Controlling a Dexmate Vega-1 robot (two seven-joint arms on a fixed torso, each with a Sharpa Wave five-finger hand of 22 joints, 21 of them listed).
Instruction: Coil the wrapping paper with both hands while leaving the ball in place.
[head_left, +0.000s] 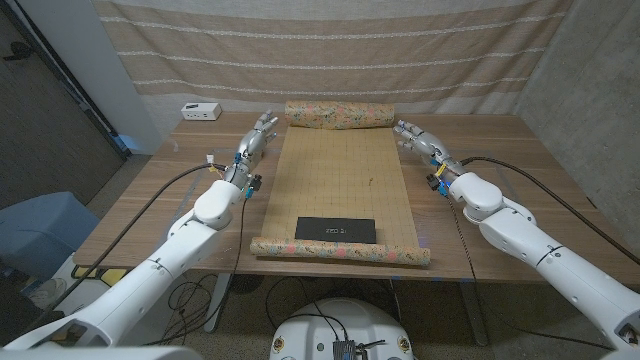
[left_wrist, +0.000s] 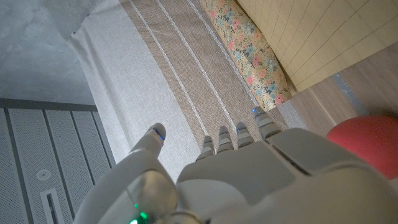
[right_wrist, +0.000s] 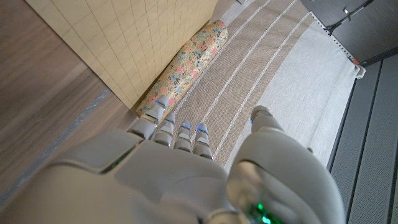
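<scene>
The wrapping paper (head_left: 340, 185) lies spread on the table, its tan gridded side up. Its far end is coiled into a floral roll (head_left: 338, 115), and its near end curls into a second floral roll (head_left: 340, 251). My left hand (head_left: 256, 138) hovers open beside the far roll's left end, holding nothing. My right hand (head_left: 418, 139) is open just off the roll's right end. In the left wrist view a red ball (left_wrist: 367, 142) sits on the table beside my left hand (left_wrist: 249, 180), near the roll (left_wrist: 249, 53). The right wrist view shows my right hand (right_wrist: 168, 174) short of the roll's end (right_wrist: 186, 68).
A flat black rectangle (head_left: 336, 229) lies on the paper near the front roll. A small white box (head_left: 201, 111) stands at the table's far left corner. A striped curtain (head_left: 330, 45) hangs behind the table. Bare wood (head_left: 500, 160) flanks the paper.
</scene>
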